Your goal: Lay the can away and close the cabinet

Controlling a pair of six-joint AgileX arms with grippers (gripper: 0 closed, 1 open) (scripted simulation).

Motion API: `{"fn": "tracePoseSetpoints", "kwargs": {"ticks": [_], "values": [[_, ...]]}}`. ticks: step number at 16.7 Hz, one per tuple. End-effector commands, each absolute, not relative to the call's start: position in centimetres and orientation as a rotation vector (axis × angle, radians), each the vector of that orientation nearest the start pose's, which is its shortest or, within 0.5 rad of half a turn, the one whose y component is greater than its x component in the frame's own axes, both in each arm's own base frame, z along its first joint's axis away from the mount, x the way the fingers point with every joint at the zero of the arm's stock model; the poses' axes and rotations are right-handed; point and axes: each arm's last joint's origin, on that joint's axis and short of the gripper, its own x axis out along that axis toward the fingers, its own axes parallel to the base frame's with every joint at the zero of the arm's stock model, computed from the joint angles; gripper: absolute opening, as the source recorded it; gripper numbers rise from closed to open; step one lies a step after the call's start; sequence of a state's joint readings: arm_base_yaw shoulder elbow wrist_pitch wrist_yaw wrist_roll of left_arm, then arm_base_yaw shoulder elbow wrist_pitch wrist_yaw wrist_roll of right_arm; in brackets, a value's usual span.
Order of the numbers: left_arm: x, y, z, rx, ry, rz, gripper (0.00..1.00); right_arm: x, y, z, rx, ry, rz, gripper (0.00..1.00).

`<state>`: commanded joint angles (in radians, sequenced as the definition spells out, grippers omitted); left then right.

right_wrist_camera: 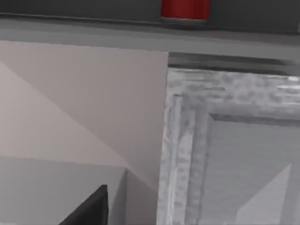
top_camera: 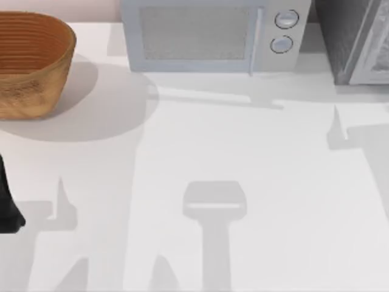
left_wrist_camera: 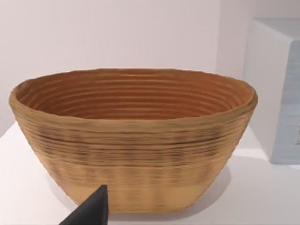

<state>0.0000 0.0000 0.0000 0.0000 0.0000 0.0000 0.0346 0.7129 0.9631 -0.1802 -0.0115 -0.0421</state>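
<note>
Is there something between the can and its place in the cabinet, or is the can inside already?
Nothing visible stands in the way: the can already sits inside the cabinet, above its open door, beside the microwave.

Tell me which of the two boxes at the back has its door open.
The cabinet at the back right: its panelled door stands ajar, with the can inside. The microwave is shut flush.

A rendered kitchen setting: a plain white counter [top_camera: 243, 152] carries a silver-grey microwave [top_camera: 209, 35] with two round dials, set against a pale back wall. Left of the microwave stands a woven wicker basket [top_camera: 33, 64]; right of it, the corner of a grey cabinet [top_camera: 352, 39] with a panelled door. Flat, textureless surfaces mark it as simulated.
</note>
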Motion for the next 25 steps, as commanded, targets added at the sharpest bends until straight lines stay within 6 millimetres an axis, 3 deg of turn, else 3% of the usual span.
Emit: {"fn": "tracePoseSetpoints", "kwargs": {"ticks": [3, 6, 9, 11, 13, 19, 25], "values": [[10.6, -0.1, 16.0, 0.000, 0.000, 0.000, 1.00, 12.2, 0.3, 31.1, -0.042, -0.030, 0.039, 1.00], [10.6, -0.1, 16.0, 0.000, 0.000, 0.000, 1.00, 10.9, 0.1, 23.9, -0.026, -0.015, 0.025, 1.00], [10.6, -0.1, 16.0, 0.000, 0.000, 0.000, 1.00, 10.5, 0.0, 18.9, -0.011, -0.007, 0.011, 1.00], [10.6, -0.1, 16.0, 0.000, 0.000, 0.000, 1.00, 10.5, -0.1, 16.9, -0.004, -0.003, 0.004, 1.00], [10.6, -0.1, 16.0, 0.000, 0.000, 0.000, 1.00, 10.6, -0.1, 16.0, 0.000, 0.000, 0.000, 1.00], [10.6, -0.1, 16.0, 0.000, 0.000, 0.000, 1.00, 10.6, -0.1, 16.0, -0.001, 0.005, 0.004, 1.00], [10.6, -0.1, 16.0, 0.000, 0.000, 0.000, 1.00, 11.7, -1.5, 18.3, -0.002, -0.038, 0.008, 1.00]]}}
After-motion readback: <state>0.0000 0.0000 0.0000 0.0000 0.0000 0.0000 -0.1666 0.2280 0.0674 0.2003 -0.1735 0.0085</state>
